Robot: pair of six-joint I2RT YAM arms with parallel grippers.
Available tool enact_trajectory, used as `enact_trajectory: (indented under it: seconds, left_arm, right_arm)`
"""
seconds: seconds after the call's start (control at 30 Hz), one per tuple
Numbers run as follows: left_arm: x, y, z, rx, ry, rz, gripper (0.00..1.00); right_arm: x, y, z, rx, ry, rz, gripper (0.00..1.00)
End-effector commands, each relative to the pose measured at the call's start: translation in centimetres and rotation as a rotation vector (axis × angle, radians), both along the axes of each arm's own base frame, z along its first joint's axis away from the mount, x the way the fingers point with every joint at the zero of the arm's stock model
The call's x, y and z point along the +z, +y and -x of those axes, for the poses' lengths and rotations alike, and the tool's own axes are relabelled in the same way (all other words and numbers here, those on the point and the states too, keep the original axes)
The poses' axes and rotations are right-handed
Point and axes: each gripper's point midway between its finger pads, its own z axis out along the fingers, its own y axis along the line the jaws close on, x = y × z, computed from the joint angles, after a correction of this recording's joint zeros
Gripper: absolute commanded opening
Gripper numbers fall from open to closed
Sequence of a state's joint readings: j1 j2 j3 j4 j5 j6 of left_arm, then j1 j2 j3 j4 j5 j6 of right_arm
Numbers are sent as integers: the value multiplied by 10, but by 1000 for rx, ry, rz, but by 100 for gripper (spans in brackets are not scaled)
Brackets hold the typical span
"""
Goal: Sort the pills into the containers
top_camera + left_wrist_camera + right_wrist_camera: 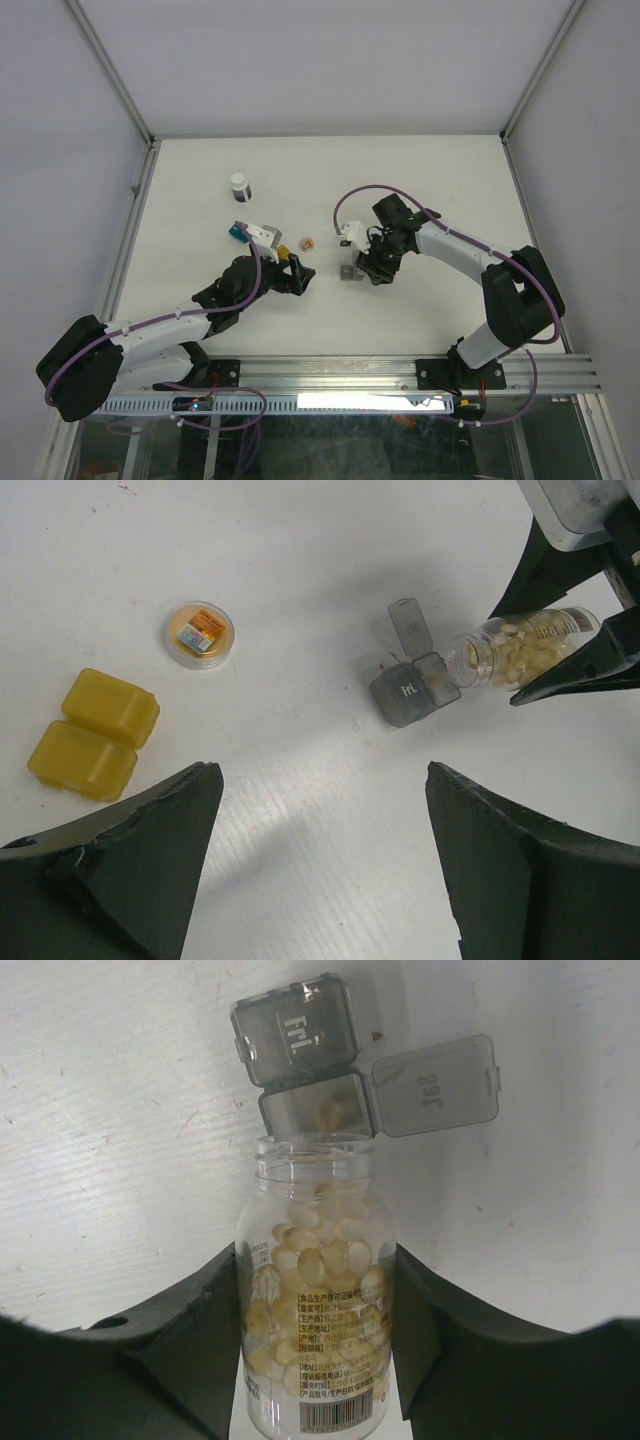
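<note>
The right arm reaches from its base toward the middle of the table [430,180], its elbow bent and its wrist turned down. The right gripper [317,1260] clamps a clear bottle [315,1305] between its two fingers, one finger on each side of the bottle's body. The bottle is tipped almost flat, and its mouth is just beside the gray container [300,1050]. This container has one cell closed and the other with its lid swung open to the side; one of the pale pills [335,1112] lies in the open cell, and many more fill the bottle.

The left arm stretches low over the table from the near left corner, and its wrist points toward the right gripper. The left gripper [320,775] has its fingers spread wide and holds nothing. It hovers near the yellow container [93,733], which is closed, and a small round cap [200,635]. The teal container [238,232] lies farther back on the left.
</note>
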State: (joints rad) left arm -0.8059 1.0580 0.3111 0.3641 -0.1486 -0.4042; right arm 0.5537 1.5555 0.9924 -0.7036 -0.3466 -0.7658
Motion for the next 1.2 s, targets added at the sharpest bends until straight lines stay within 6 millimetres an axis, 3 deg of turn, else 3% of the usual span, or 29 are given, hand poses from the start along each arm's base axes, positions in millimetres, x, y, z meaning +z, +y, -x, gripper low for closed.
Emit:
enact_trajectory:
  seconds: [0.0, 0.3, 0.47, 0.53, 0.63, 0.73, 0.8, 0.83, 0.9, 0.97, 1.07, 1.13, 1.17]
  left_arm:
    - [22, -9, -2, -25, -58, 48, 86]
    - [20, -8, -2, -24, -56, 44, 86]
    - [21, -9, -2, -24, -57, 44, 86]
    - [21, -10, -2, -26, -56, 46, 86]
    - [21, -9, -2, -25, -54, 47, 86]
    - [21, -9, -2, -24, -55, 52, 86]
    - [21, -9, -1, -26, -54, 53, 86]
    - [21, -9, -1, -27, -52, 53, 86]
    - [21, -10, -1, -28, -54, 57, 86]
    - [21, -10, -1, -27, -52, 58, 86]
    - [21, -10, -1, -30, -53, 61, 86]
    - [22, -10, -1, -29, -52, 62, 86]
    - [22, -10, 0, -31, -52, 62, 86]
  right_arm:
    - [12, 8, -9, 13, -57, -23, 0]
    - [12, 7, -7, 15, -48, -19, 0]
    - [17, 16, 8, 65, 19, -84, 0]
    - [7, 5, -8, 3, -32, -6, 0]
    - [24, 20, 9, 67, 25, -121, 0]
    - [10, 2, -18, -24, -78, 3, 0]
    - [25, 17, 8, 47, 34, -117, 0]
    - [28, 19, 2, 46, -29, -123, 0]
    - [15, 1, -16, -30, -77, -28, 0]
    - [22, 14, 5, 29, 47, -108, 0]
    - [16, 4, -16, -29, -83, -31, 0]
    - [22, 15, 4, 33, 36, -103, 0]
    - [23, 17, 2, 31, -3, -109, 0]
